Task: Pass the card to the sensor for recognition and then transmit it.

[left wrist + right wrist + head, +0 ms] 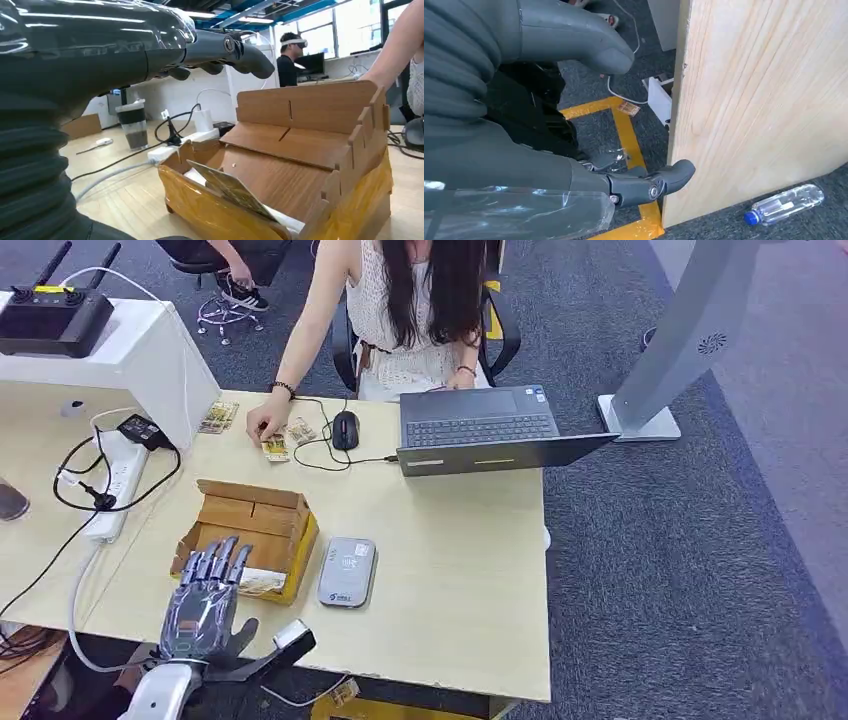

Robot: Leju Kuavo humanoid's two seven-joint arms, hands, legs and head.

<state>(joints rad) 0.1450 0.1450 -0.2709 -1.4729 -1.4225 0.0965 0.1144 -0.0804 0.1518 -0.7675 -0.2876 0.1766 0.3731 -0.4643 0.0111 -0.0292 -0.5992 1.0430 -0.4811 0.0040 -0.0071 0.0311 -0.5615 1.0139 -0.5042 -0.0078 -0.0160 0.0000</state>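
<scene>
Left hand above the card box at the desk's near left edge

The left hand [203, 602] hovers with fingers [222, 562] spread and empty over the wooden box [252, 530], where a card [231, 189] leans at the near wall, partly hidden. The grey sensor [347, 571] lies just right of the box. The right hand [574, 165] hangs beside the desk [450, 580], loosely open, mostly cut off.

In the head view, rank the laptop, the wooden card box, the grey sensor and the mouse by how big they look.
1. laptop
2. wooden card box
3. grey sensor
4. mouse
The laptop and mouse lie farther away, so true sizes may differ.
</scene>
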